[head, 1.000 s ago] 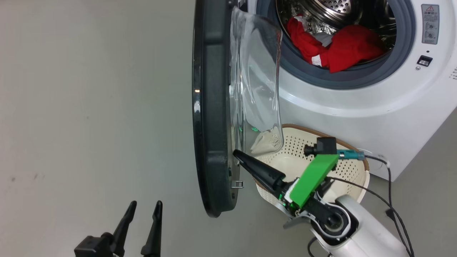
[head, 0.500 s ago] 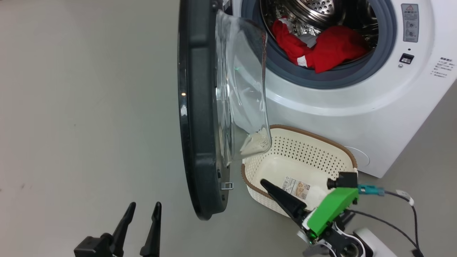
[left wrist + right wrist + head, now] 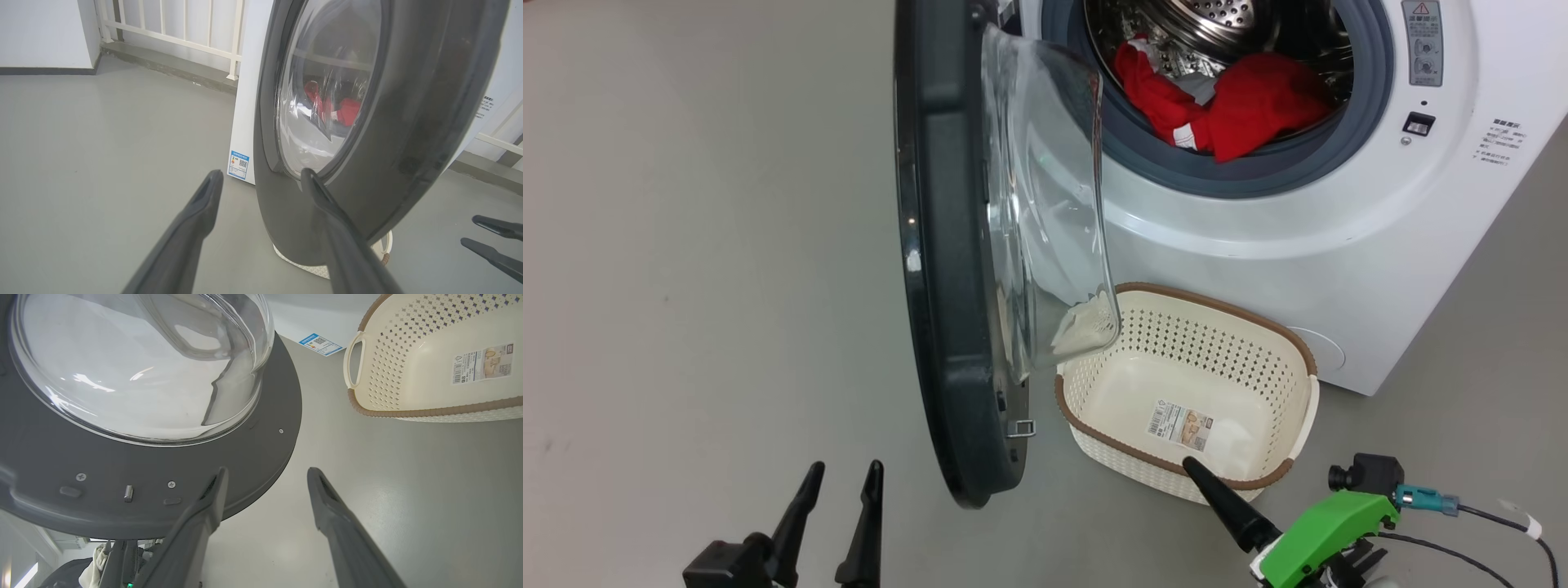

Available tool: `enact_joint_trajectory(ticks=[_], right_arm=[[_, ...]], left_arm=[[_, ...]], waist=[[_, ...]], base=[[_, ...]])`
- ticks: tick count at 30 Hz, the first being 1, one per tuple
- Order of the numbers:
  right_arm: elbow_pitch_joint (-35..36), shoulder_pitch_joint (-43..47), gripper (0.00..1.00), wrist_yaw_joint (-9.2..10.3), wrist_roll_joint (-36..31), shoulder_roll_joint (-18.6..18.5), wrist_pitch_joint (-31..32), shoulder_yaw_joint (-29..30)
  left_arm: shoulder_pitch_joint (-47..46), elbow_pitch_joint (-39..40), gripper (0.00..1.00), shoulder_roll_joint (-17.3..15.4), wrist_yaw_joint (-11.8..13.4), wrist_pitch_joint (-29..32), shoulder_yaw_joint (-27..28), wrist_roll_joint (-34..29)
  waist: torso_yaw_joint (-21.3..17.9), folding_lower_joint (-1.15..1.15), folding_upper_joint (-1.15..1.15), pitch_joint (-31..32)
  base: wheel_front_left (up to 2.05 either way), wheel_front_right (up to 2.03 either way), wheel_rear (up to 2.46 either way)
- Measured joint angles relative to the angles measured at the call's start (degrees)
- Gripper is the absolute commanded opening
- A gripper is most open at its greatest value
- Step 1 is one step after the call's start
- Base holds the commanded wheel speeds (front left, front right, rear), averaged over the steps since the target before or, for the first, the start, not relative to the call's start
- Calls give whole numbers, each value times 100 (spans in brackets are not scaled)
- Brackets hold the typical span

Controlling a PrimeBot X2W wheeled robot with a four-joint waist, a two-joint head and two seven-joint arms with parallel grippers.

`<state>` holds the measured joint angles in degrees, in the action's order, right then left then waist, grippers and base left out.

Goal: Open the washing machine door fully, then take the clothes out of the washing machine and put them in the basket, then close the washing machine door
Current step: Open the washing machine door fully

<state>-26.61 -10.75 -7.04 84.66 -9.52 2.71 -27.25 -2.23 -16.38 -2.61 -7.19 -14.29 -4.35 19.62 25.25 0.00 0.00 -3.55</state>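
Jaws spread empty on my left gripper (image 3: 846, 467) and right gripper (image 3: 267, 472), I'd pinch the soft, light-looking clothes (image 3: 1241, 106) in the washing machine (image 3: 1339, 245) by a fold.

Grey floor (image 3: 686, 245) with washer (image 3: 1339, 269) and basket (image 3: 1127, 465).
The smooth, pale grey floor carries the white washer at the far right. Just beside its front the cream basket stands upright on its base. A few faint dark scuffs mark the floor at the left.
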Motion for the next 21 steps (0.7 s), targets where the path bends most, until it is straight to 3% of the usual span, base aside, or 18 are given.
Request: enact_joint_trajectory(ticks=[16, 21], right_arm=[[-505, -52, 100, 0, -1217, -530, -1590, -1225], [-689, -124, 100, -1, -1887, -528, -1685, -1070]], left_arm=[[2, -7, 100, -10, 0, 0, -2, -9], [9, -5, 100, -18, 0, 0, 1, -9]], waist=[[-70, 0, 0, 44], [-96, 0, 0, 62]], base=[[0, 0, 0], [0, 0, 0]])
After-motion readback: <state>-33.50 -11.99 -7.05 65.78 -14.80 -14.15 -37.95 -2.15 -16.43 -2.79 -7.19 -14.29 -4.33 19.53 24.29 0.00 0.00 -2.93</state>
